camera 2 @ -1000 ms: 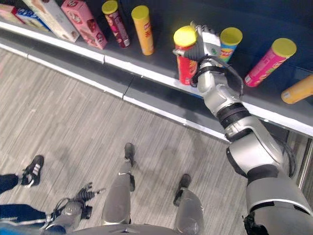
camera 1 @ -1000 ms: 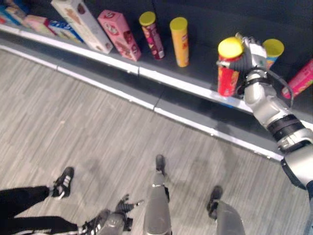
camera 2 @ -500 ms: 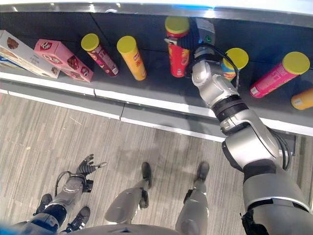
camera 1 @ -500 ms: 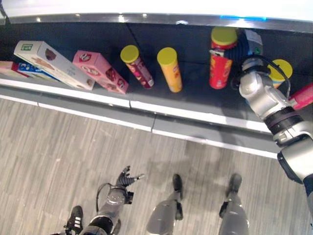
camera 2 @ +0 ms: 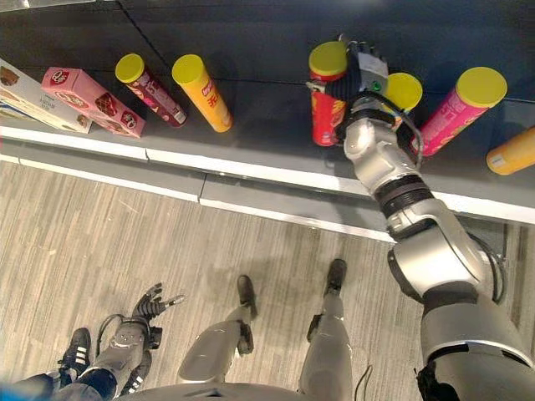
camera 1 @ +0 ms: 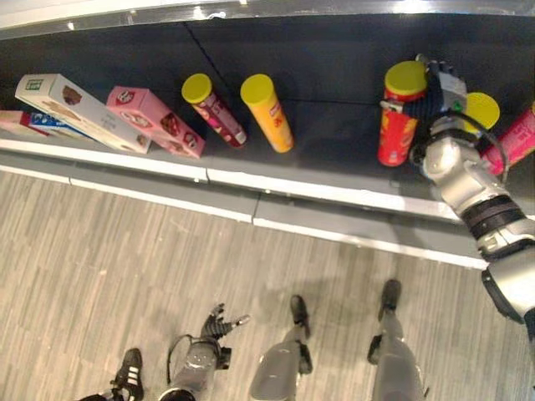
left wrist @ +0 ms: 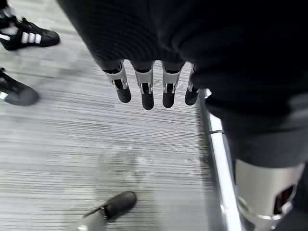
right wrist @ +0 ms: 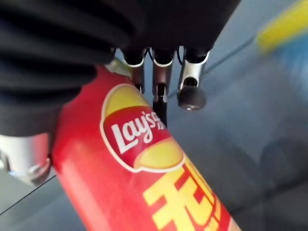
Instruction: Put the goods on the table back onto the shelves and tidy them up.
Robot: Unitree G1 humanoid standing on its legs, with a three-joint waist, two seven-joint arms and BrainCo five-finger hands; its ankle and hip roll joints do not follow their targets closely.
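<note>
Hanging low beside the robot, the left hand (left wrist: 149, 91) has its fingers straight and relaxed, holding nothing; a person's black-and-white sneakers (left wrist: 26, 36) stand near it on the grey wood-grain floor (camera 1: 125, 251).

Along the dark shelf (camera 1: 334, 180), from the left: a white biscuit box (camera 1: 79, 111) and a pink box (camera 1: 153, 121) stand side by side, then a maroon chip can (camera 1: 214, 109) and an orange chip can (camera 1: 267, 112), both yellow-lidded and upright. Further right is the red chip can (camera 1: 397, 117), upright just above the shelf, and the right hand (camera 2: 359, 75) is curled round its upper part just under the yellow lid. Behind that hand is a blue can with a yellow lid (camera 2: 404, 90), then a pink can (camera 2: 460, 109) and an orange can, both standing.

By my reading, the red can is still being carried to its place. Setting it down and letting go remain, and the other cans and boxes already stand upright.
</note>
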